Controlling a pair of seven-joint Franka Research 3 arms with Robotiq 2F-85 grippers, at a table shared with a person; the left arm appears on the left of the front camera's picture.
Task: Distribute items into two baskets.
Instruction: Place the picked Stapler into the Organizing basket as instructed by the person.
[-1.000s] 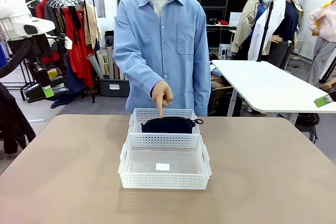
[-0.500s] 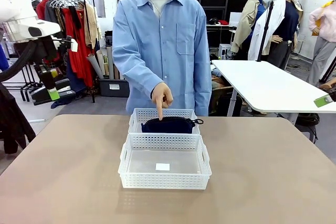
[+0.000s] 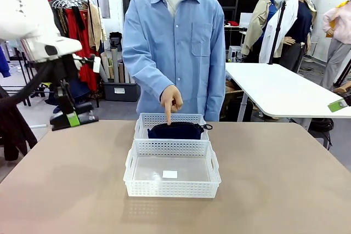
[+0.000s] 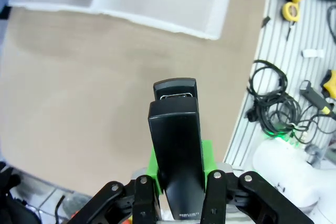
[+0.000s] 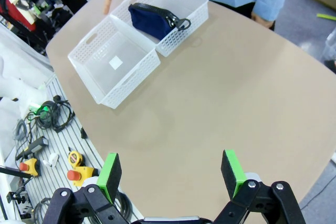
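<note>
My left gripper [image 3: 72, 116] hangs above the table's left edge, shut on the black stapler [image 3: 82, 119]. In the left wrist view the stapler [image 4: 175, 124] sticks out forward between the green pads of my left gripper [image 4: 178, 174]. Two white baskets stand end to end at the table's middle. The near, larger basket [image 3: 171, 189] holds just a small white label. The far basket [image 3: 143, 121] holds the navy pouch [image 3: 175, 130]. A person's hand [image 3: 170, 100] points a finger down into the far basket. My right gripper [image 5: 170, 174] is open, high above bare table, with both baskets [image 5: 131, 85] and the pouch [image 5: 155, 19] far ahead.
The person in a blue shirt stands at the far edge behind the baskets. Bare table [image 3: 274, 179] lies on both sides of the baskets. Cables and tools [image 4: 294, 103] lie on a slatted bench beside the table. A white table [image 3: 274, 89] stands at back right.
My left arm has swung right and down toward the table, carrying the stapler. The person's pointing hand and the baskets have stayed put.
</note>
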